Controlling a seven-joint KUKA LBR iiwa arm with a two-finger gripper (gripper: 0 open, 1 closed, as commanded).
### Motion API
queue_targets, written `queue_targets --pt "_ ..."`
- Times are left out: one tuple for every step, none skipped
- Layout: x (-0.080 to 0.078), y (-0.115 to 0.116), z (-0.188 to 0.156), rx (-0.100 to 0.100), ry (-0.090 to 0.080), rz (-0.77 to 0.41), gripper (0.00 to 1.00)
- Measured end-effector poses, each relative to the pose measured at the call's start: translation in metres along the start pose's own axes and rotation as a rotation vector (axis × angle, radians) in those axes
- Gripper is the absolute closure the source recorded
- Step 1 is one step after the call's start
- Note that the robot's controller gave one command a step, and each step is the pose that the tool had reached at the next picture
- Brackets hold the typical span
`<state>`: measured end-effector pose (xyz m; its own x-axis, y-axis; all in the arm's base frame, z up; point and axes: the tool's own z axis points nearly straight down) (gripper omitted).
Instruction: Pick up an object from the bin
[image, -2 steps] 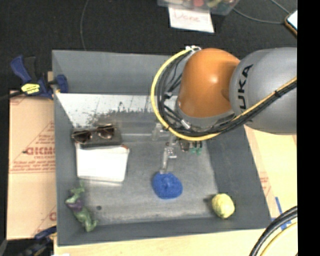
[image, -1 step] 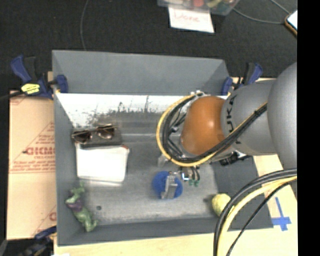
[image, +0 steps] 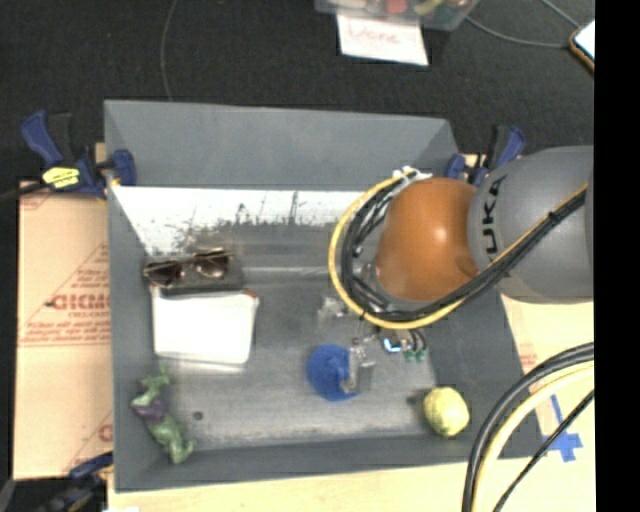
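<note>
My gripper (image: 357, 373) hangs below the orange wrist cover in the right half of the bin, low over the floor. It is right at the right-hand side of a round, fuzzy blue thing (image: 328, 373) lying near the bin's front middle, and seems to touch it. A yellow ball (image: 446, 411) lies in the front right corner, a short way to the gripper's right and clear of it.
Dark sunglasses (image: 188, 269) lie at the left, against the back wall. A white box (image: 201, 326) sits just in front of them. A green and purple toy figure (image: 162, 414) is in the front left corner. The arm and its cables cover the bin's right rear.
</note>
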<state>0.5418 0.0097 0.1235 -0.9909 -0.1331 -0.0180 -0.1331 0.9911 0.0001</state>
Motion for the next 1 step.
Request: queue_targets --pt "-0.0012 -0.0007 0.0569 0.000 0.014 0.235 0.00"
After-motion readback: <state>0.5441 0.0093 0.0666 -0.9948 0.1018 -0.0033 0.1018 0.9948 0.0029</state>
